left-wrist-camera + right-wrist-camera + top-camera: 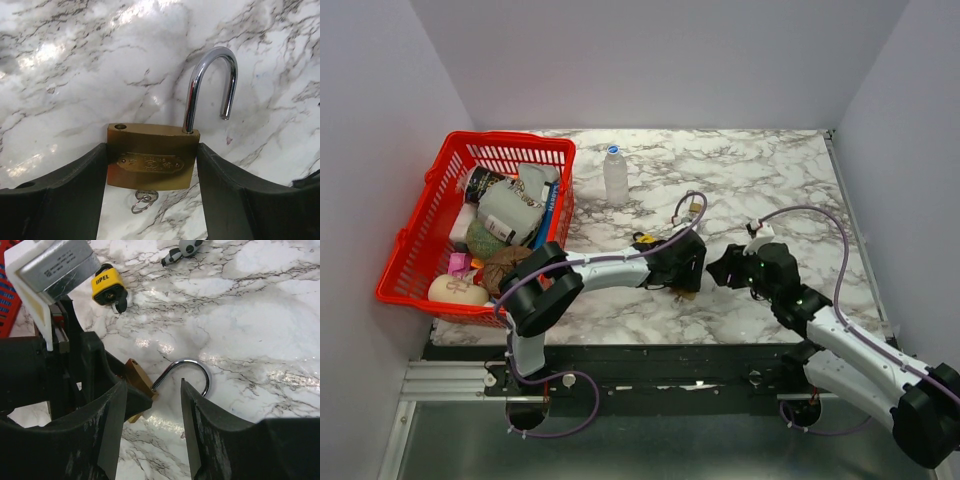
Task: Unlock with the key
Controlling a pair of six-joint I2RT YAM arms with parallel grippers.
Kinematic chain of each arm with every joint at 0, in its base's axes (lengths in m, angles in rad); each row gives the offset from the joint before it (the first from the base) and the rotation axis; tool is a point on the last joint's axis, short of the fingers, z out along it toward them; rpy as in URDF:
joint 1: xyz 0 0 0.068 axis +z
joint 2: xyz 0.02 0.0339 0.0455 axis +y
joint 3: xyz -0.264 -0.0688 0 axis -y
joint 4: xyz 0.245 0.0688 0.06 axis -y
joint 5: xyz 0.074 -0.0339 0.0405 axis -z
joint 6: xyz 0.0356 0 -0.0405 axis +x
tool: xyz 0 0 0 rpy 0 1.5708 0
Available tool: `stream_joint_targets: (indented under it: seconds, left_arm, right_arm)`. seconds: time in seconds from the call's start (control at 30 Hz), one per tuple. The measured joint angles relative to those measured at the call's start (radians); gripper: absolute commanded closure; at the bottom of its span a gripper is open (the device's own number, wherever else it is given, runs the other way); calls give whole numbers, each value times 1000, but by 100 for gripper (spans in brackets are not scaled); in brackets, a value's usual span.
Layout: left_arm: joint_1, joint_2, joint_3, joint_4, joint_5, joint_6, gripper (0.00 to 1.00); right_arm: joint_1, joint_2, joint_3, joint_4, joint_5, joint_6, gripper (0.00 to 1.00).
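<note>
The brass padlock [150, 162] lies on the marble table [770, 180]. Its silver hoop [210, 75] stands open, and a key [144, 199] sticks in its bottom. My left gripper [152, 170] squeezes its two sides, jaws partly spread. At 3 o'clock my right gripper [152, 390] is half open and holds nothing. A yellow lock [107, 286] sits at 11 o'clock, with a bottle [616, 175] farther that way. A full red basket [420, 250] is at 9.

A red basket [415, 250] sits on the marble surface [770, 170], crammed with tins and packets too jumbled to name. Just right of the basket stands a clear bottle [616, 175] – upright. Further right of the basket lies a small yellow item [105, 282].
</note>
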Motion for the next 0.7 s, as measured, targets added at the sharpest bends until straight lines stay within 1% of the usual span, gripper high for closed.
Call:
stream_joint_targets:
  seconds: [0.1, 0.23, 0.27, 0.3, 0.37, 0.4, 0.6, 0.7]
  left_arm:
    - [0, 34, 45, -4, -3, -20, 34]
    - [0, 48, 68, -7, -4, -25, 21]
    - [0, 48, 71, -9, -5, -20, 17]
    - [0, 48, 72, -8, -5, -15, 9]
    - [0, 48, 81, -9, -5, 0, 2]
    - [-1, 47, 89, -6, -5, 6, 1]
    - [-2, 7, 114, -1, -5, 76, 1]
    - [-2, -29, 115, -20, -5, 123, 1]
  right_arm:
    - [-2, -46, -27, -6, 20, 16, 43]
    - [-2, -116, -61, -12, 36, 34, 44]
    - [-2, -128, -66, -13, 40, 38, 44]
    - [-2, -140, -71, -14, 44, 46, 44]
    - [-2, -159, -78, -18, 51, 63, 44]
    - [-2, -169, -82, -19, 53, 74, 44]
    - [-3, -197, -92, -22, 58, 116, 45]
    - [-6, -187, -90, -31, 61, 132, 41]
